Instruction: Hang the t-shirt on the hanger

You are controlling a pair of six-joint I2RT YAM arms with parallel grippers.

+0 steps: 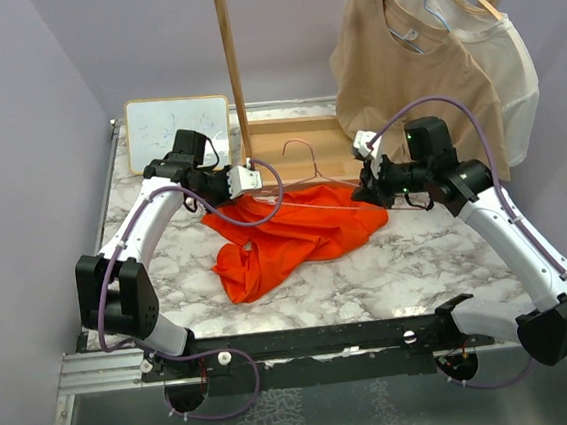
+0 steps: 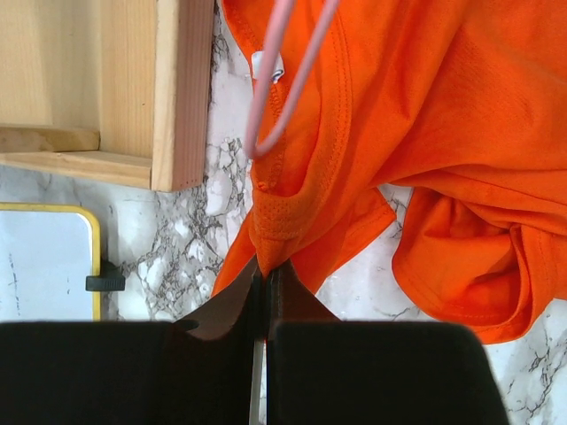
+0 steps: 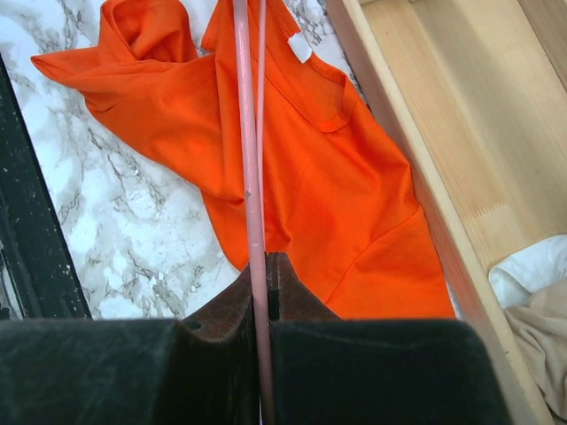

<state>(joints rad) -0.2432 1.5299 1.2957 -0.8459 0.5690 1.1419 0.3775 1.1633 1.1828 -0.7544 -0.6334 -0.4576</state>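
Observation:
The orange-red t-shirt point(image 1: 291, 234) lies crumpled on the marble table point(image 1: 419, 260). The pink wire hanger point(image 1: 313, 182) lies over its far edge, hook toward the rack. My left gripper point(image 1: 247, 182) is shut on the t-shirt's collar point(image 2: 275, 221), and the hanger's end point(image 2: 279, 97) pokes into the neck opening beyond it. My right gripper point(image 1: 367, 190) is shut on the hanger's wire point(image 3: 252, 177), which runs straight out from the jaws over the t-shirt point(image 3: 292, 150).
A wooden rack base point(image 1: 296, 136) and upright post point(image 1: 231, 67) stand at the back. A tan t-shirt point(image 1: 410, 70) and a white t-shirt point(image 1: 506, 70) hang at the back right. A small whiteboard point(image 1: 175, 130) leans at the back left.

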